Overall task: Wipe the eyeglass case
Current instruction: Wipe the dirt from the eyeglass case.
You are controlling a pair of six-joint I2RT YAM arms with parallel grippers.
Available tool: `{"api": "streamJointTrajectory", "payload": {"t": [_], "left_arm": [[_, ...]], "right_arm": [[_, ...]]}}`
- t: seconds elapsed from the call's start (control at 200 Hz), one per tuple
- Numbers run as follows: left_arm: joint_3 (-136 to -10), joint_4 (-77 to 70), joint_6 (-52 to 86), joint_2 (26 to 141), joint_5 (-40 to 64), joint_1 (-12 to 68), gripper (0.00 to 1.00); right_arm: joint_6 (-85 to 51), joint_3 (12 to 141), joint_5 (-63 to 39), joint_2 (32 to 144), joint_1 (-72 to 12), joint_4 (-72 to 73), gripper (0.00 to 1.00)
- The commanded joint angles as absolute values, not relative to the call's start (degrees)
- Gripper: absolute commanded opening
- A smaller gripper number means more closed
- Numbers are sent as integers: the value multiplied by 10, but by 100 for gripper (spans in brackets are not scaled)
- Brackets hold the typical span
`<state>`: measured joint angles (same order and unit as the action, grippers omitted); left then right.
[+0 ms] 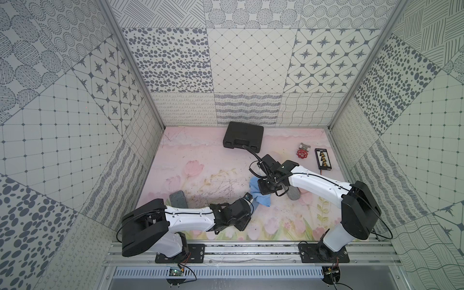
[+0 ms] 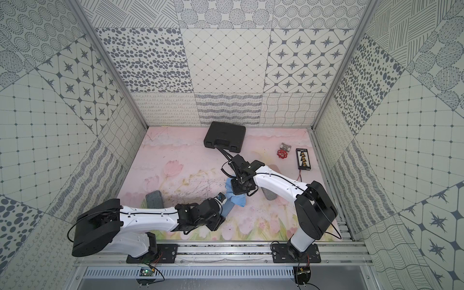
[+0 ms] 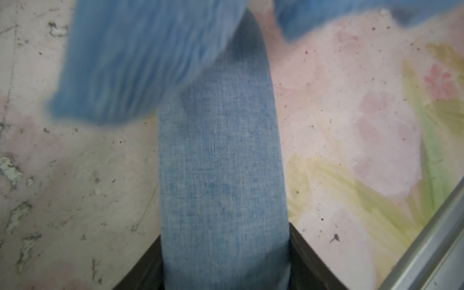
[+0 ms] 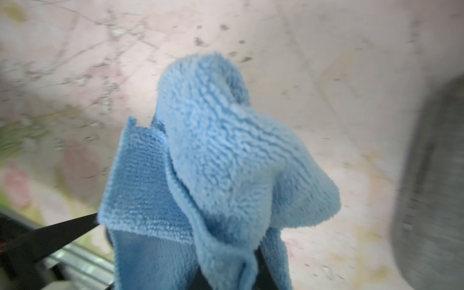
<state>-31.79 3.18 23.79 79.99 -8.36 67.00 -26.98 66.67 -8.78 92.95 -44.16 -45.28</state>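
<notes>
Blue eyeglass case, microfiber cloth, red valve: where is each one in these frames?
blue eyeglass case (image 3: 221,163), left wrist view, middle of its woven fabric body.
microfiber cloth (image 4: 226,150), right wrist view, the bunched fluffy fold.
red valve (image 1: 300,153), in a top view, its red handwheel.

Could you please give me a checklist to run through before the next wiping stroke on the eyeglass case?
1. The left tool grips the blue eyeglass case: ok.
2. The right tool is shut on the blue cloth: ok.
3. The cloth overlaps the case's far end: ok.
4. The cloth is pressed against the case: cannot tell, the view is blurred.
5. The right arm clears the gray case beneath it: cannot tell.
</notes>
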Motion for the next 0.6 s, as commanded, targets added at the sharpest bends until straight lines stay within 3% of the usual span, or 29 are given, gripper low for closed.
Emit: {"api": "streamJointTrajectory", "payload": {"t": [0.0,0.155,0.365,0.445,0.595], "left_arm": [[-326,31,228,803,-93,668,30],[-319,30,233,791,-95,667,31],[-307,38,260,778,-97,664,35],[-303,36,274,777,-89,662,43],[-307,38,293,775,-71,662,65]], "right_arm": [[-312,620,-219,931,-448,-372,0],[-291,567,-183,945,-387,-378,0],[-233,600,81,912,-337,-513,0],[-224,611,94,896,-337,-539,0],[-251,592,11,878,-352,-528,0]]}}
